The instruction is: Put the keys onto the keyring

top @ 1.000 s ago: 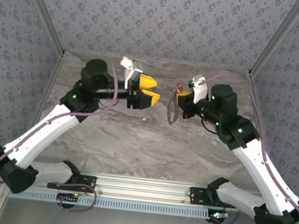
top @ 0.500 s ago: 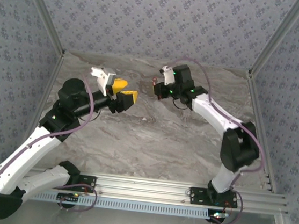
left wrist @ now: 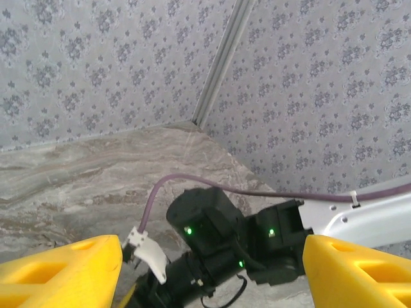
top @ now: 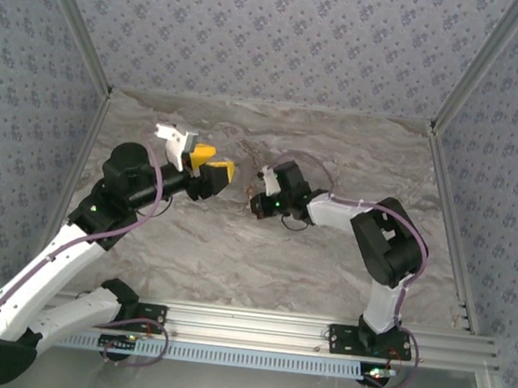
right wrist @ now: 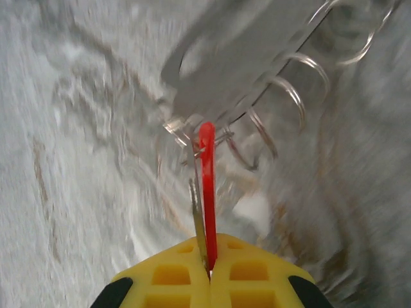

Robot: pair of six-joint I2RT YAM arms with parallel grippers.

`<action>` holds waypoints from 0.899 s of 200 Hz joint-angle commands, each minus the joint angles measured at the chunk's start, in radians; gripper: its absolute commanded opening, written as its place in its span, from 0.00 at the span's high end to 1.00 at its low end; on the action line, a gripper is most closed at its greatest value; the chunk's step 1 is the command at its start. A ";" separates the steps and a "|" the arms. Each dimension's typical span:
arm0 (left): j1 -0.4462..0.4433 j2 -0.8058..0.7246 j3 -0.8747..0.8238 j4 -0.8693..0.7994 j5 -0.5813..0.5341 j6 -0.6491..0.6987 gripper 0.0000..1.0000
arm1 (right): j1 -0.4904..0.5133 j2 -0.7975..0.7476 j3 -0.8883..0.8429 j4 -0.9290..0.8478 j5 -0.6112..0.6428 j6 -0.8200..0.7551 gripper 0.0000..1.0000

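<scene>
Left gripper (top: 220,162) sits at ten o'clock of the right gripper (top: 256,205), well apart, both over the table (top: 232,266). From the right gripper, the key (right wrist: 207,186) points to twelve o'clock. The keyring (right wrist: 257,83) meets its far end, spreading towards one o'clock.

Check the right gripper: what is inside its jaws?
The right gripper is shut on the red-headed key, edge-on, its top end at the blurred grey keyring. The key's lower part is hidden between the fingers; blur hides whether it is threaded.
</scene>
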 commanded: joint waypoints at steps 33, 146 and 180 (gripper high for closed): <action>0.005 -0.009 -0.031 0.036 -0.009 -0.029 0.25 | 0.091 0.002 -0.114 0.189 0.023 0.117 1.00; 0.006 -0.027 0.016 -0.125 -0.084 -0.003 0.02 | 0.119 -0.823 -0.368 -0.306 0.091 0.087 0.00; 0.007 -0.049 -0.033 -0.133 -0.365 -0.002 0.02 | -0.081 -1.173 -0.278 -0.584 0.364 0.058 0.00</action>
